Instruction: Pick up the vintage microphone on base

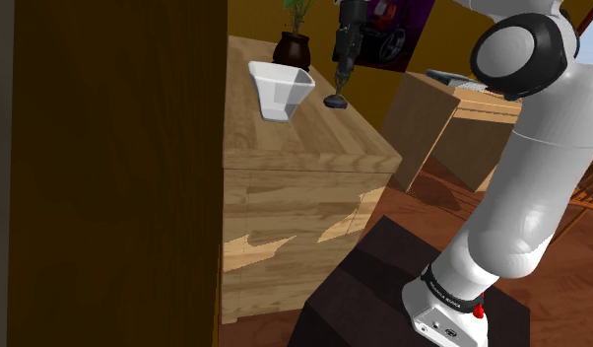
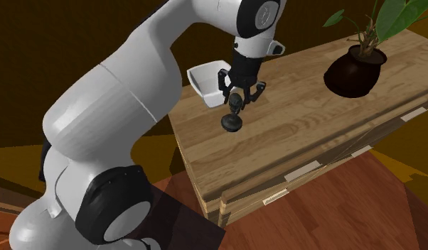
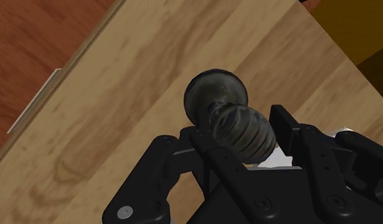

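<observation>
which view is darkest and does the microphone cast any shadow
Shoulder view is dimmest, its tall cabinet murky brown; second exterior view lights the tabletop evenly, with no clear shadow under the microphone; wrist view shows soft highlights on the microphone's ribbed head.

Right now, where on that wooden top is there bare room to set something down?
Bare: the wide stretch of wooden top between microphone and plant pot. Crowded: the end where white bowl, microphone and gripper cluster.
</observation>
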Available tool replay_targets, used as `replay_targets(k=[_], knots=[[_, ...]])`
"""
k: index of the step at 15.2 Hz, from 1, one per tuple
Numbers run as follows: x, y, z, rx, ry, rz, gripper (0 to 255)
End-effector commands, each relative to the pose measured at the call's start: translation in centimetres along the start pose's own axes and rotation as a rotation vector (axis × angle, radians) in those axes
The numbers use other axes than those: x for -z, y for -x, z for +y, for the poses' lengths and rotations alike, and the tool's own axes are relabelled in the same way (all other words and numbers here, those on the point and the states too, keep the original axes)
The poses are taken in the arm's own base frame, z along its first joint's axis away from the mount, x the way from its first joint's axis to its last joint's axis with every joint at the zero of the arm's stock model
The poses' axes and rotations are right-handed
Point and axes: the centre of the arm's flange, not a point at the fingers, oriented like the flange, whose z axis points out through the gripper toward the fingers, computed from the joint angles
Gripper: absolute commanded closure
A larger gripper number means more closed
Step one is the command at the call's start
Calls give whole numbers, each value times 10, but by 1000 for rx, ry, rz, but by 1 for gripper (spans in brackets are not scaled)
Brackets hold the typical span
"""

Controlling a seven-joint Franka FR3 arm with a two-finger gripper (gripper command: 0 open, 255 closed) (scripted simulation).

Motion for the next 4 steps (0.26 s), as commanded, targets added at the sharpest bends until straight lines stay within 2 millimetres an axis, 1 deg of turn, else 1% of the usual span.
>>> replay_targets(k=[1, 2, 4], knots=[[11, 3, -1, 0, 0, 0, 255], [16, 4, -1, 0, 0, 0, 255], [17, 4, -1, 0, 0, 0, 255]])
